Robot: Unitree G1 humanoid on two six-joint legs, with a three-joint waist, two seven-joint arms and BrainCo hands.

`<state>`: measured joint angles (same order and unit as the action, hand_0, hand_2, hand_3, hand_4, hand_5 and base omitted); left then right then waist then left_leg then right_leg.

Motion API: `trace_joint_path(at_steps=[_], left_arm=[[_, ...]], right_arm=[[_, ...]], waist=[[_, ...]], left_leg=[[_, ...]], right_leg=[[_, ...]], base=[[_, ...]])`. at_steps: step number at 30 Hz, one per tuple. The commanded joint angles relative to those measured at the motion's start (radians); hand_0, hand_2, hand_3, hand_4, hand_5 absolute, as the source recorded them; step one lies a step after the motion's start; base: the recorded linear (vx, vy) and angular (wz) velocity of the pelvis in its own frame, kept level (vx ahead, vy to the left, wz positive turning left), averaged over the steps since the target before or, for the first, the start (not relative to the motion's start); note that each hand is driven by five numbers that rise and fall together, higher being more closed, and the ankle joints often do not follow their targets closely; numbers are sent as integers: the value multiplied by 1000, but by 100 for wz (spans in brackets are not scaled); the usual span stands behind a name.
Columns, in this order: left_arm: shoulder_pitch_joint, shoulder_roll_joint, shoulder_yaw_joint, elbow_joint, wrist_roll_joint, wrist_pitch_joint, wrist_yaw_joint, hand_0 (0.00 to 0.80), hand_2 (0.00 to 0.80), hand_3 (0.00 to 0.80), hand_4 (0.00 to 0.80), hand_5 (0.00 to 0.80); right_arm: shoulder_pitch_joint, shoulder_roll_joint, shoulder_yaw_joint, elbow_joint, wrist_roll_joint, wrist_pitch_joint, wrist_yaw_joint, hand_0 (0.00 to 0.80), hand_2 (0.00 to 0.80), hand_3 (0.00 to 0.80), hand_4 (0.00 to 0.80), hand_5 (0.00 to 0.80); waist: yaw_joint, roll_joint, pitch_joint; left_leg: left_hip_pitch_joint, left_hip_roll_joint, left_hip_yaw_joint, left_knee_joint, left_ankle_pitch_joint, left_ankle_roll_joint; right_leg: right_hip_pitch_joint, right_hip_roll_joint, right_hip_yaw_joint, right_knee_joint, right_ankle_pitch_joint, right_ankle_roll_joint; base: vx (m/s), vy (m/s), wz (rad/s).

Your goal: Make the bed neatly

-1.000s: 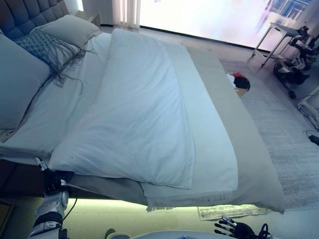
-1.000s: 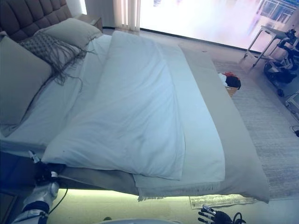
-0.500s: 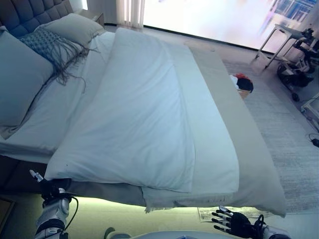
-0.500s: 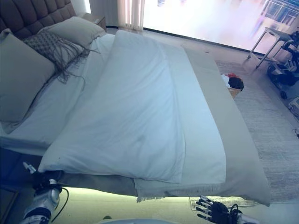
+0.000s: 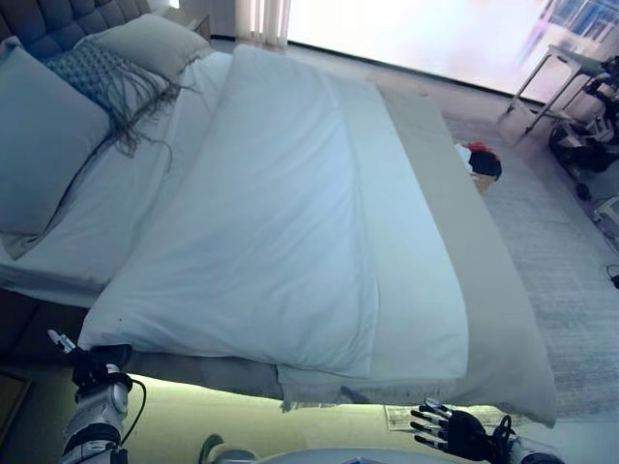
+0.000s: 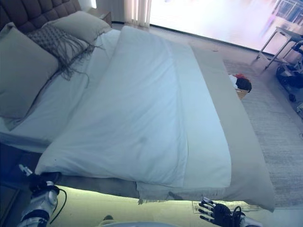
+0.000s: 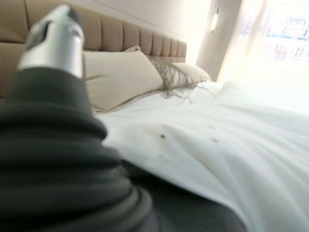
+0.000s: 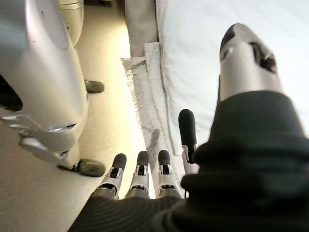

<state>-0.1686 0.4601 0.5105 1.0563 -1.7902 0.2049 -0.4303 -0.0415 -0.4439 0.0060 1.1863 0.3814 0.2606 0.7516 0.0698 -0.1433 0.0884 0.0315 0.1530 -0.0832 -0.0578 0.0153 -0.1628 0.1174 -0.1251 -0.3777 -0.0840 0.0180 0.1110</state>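
A white duvet [image 5: 280, 222] lies lengthwise on the bed, folded over a white sheet [image 5: 416, 300] and a beige cover [image 5: 488, 290]. My left hand [image 5: 89, 365] is at the duvet's near left corner, just under its edge. In the left wrist view only its thumb [image 7: 53, 43] and dark cover show, with the duvet [image 7: 231, 140] past them. My right hand [image 5: 450, 433] is open with straight fingers, low beside the bed's near edge. In the right wrist view its fingers [image 8: 140, 175] hang over the floor next to the cover's fringe [image 8: 145, 92].
Pillows [image 5: 39, 145] and a fringed cushion [image 5: 102, 82] lean at the headboard [image 5: 48, 19]. A rug [image 5: 571, 280], a basket with red and dark things [image 5: 481, 162], a metal table [image 5: 566, 72] and equipment [image 5: 590, 135] are right of the bed. The rug's edge shows on the floor under the bed's near side.
The camera has shifted, so the bed sits a little differently. My right hand has moved a little at the same height with fingers spread. My left hand stays at the duvet corner.
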Motion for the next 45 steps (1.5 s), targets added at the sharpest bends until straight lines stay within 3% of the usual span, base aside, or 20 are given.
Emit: trace_joint_path(at_steps=[1, 4, 8, 10, 16, 24, 28, 32, 38, 45], left_arm=[[11, 329, 256, -10, -182, -230, -90, 0, 0, 0, 0, 0], [-69, 317, 205, -43, -182, -267, -72, 0, 0, 0, 0, 0], [-122, 301, 152, -75, -182, -295, -35, 0, 0, 0, 0, 0], [-143, 296, 128, -76, -182, -285, -30, 0, 0, 0, 0, 0], [-203, 265, 65, -70, -182, -276, -2, 0, 0, 0, 0, 0], [-265, 256, 20, -9, -182, -251, 31, 0, 0, 0, 0, 0], [-260, 271, 8, 48, -182, -256, 119, 0, 0, 0, 0, 0], [-257, 281, 0, 135, -182, -180, 189, 0, 0, 0, 0, 0], [-216, 262, -24, 192, -182, -33, 137, 0, 0, 0, 0, 0], [-182, 214, -80, 180, -126, 51, 109, 0, 0, 0, 0, 0]], right_arm=[[-38, -49, 37, 51, 120, -80, -42, 0, 0, 0, 0, 0], [-86, -41, 73, 8, 181, -100, -70, 0, 0, 0, 0, 0], [-130, -73, 81, -20, 179, -74, -64, 0, 0, 0, 0, 0], [-145, -90, 82, -30, 183, -70, -59, 0, 0, 0, 0, 0], [-215, -126, 107, -55, 196, -80, -58, 0, 0, 0, 0, 0], [-312, -194, 141, -40, 198, -60, -32, 0, 0, 0, 0, 0], [-348, -219, 152, -51, 195, -38, -18, 0, 0, 0, 0, 0], [-376, -250, 158, -53, 202, -21, -14, 0, 0, 0, 0, 0], [-380, -274, 150, -44, 209, -44, -3, 0, 0, 0, 0, 0], [-405, -274, 137, -21, 208, -48, 2, 0, 0, 0, 0, 0]], waist=[[171, 44, 103], [164, 29, 204], [154, 26, 273], [152, 22, 290], [155, 19, 337], [158, 26, 355], [157, 27, 359], [157, 30, 362], [161, 33, 371], [182, 34, 370]], left_leg=[[-142, -43, -8, 182, -95, 48], [-272, -36, -15, 339, -126, 48], [-408, -46, -18, 499, -170, 66], [-458, -54, -28, 555, -204, 72], [-598, -79, -38, 687, -231, 97], [-723, -91, -36, 786, -239, 110], [-761, -85, -35, 823, -244, 112], [-798, -80, -32, 863, -251, 116], [-852, -82, -36, 907, -254, 122], [-887, -87, -42, 928, -253, 125]], right_leg=[[-127, -143, -14, 234, -74, 38], [-248, -164, 9, 377, -90, 22], [-384, -189, 45, 567, -141, 2], [-435, -194, 62, 645, -182, 4], [-589, -212, 93, 823, -238, -8], [-721, -217, 115, 951, -280, -20], [-760, -215, 120, 992, -299, -24], [-798, -221, 125, 1034, -313, -31], [-847, -225, 134, 1083, -330, -38], [-870, -225, 121, 1106, -342, -43]], base=[[-414, -120, 23], [-325, -18, 36], [-174, 103, 36], [-57, 77, 18], [-119, 108, 23], [-100, 60, 14], [-64, 28, 1], [-55, 17, -3], [-53, 10, 3], [-57, -19, 3]])
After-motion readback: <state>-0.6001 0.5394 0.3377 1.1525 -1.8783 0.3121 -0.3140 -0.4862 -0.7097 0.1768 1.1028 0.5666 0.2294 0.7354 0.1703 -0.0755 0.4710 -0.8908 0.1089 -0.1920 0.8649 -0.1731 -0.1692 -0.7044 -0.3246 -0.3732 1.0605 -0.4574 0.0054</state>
